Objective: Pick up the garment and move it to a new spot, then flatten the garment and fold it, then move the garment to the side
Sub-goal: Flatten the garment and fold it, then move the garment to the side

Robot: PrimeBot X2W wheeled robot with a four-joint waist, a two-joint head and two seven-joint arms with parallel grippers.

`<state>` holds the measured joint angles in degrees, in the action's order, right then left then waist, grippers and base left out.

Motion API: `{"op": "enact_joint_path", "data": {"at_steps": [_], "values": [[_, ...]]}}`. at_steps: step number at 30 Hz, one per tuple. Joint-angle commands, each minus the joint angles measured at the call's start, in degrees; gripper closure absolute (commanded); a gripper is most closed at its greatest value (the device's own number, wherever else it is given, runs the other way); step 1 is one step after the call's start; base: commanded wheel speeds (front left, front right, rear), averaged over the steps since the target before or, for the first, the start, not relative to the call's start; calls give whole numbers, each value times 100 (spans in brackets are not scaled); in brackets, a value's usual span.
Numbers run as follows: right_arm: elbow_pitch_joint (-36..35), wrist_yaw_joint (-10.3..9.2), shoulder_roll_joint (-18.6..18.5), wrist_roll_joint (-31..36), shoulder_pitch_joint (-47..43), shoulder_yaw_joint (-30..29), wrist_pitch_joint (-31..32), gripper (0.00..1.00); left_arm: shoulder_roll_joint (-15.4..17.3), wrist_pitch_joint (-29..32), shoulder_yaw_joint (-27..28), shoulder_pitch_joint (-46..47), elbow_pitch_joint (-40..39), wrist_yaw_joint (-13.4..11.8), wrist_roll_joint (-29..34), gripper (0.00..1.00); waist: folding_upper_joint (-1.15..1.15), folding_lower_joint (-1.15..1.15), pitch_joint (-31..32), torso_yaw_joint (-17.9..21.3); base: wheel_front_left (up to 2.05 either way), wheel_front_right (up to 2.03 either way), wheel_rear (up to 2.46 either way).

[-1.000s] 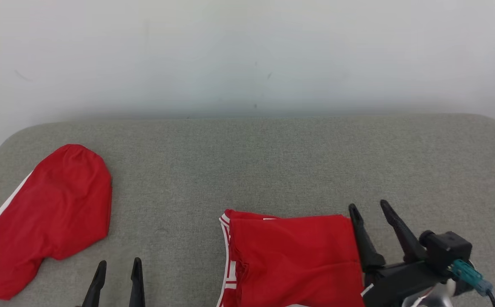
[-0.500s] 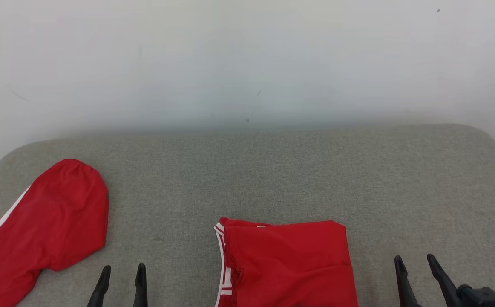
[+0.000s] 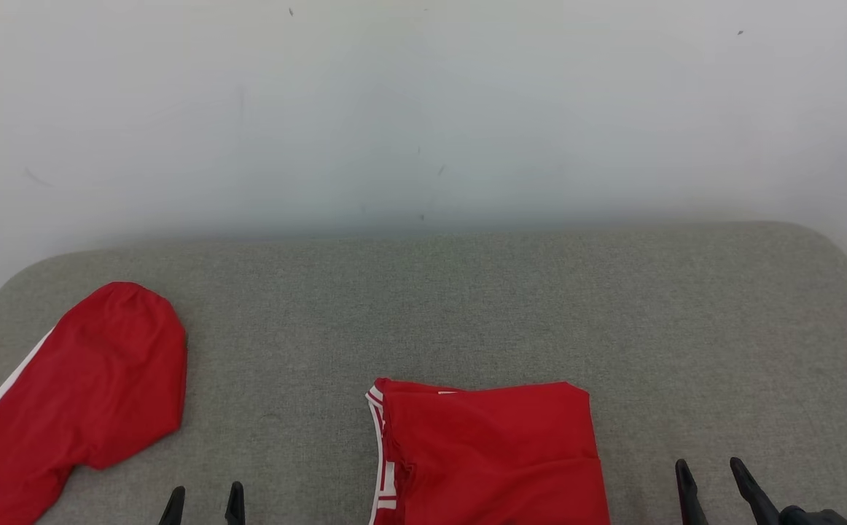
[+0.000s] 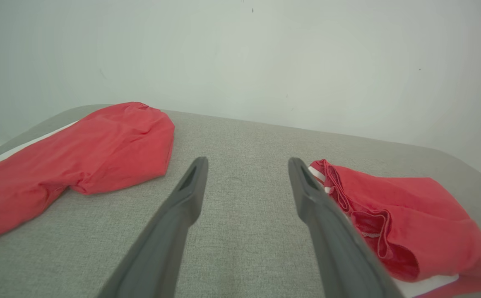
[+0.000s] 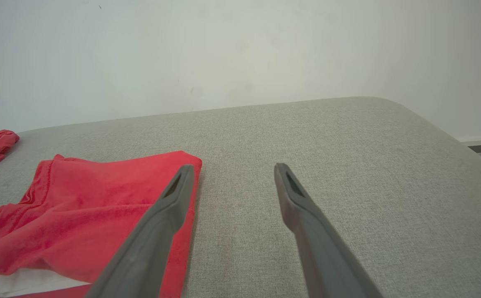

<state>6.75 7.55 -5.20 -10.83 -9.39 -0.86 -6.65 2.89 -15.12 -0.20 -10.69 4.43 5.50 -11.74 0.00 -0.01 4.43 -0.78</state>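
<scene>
Nearest you, low in the head view, your left fingers and right fingers both stand spread wide and hold nothing, poised above the grey tabletop. Between the two pairs, close to the near edge, lies the folded red garment. It is a tidy rectangle with white trim down its left side and touches neither pair. The right fingers are near its right edge, and the left fingers are a little further from its left edge. Since it already looks folded, the spread fingers suggest that only the move to the side remains. Further back and well to the left, a second red garment with a white stripe lies by the tabletop's left edge, probably set aside there. Beyond the tabletop stands a plain pale wall.
</scene>
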Motion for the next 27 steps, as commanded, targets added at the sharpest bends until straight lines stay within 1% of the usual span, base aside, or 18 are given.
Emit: {"op": "enact_joint_path", "data": {"at_steps": [1,17,21,23,24,27], "values": [[9,-11,0,53,14,-37,-11,0,1,-2,13,-35,12,-6,13,0,0,1,-9,-4,0,0,0],[20,-11,153,32,206,-79,62,0,1,-2,-34,46,25,-48,-23,0,0,1,-105,-63,0,0,0],[-84,-11,169,-32,318,-62,231,0,1,-2,-62,70,8,-48,-11,0,0,1,-128,-108,0,0,0],[-155,-11,180,-124,448,-12,491,0,1,-2,-79,80,-16,-67,-32,0,0,1,-155,-127,0,0,0],[-98,-11,190,-258,483,-12,817,0,2,-2,-82,72,-30,-82,-44,0,0,1,-174,-128,0,0,0],[-105,-11,182,-326,822,176,1884,0,2,-2,-105,74,-50,-89,-63,0,0,1,-247,-144,0,0,0]]}}
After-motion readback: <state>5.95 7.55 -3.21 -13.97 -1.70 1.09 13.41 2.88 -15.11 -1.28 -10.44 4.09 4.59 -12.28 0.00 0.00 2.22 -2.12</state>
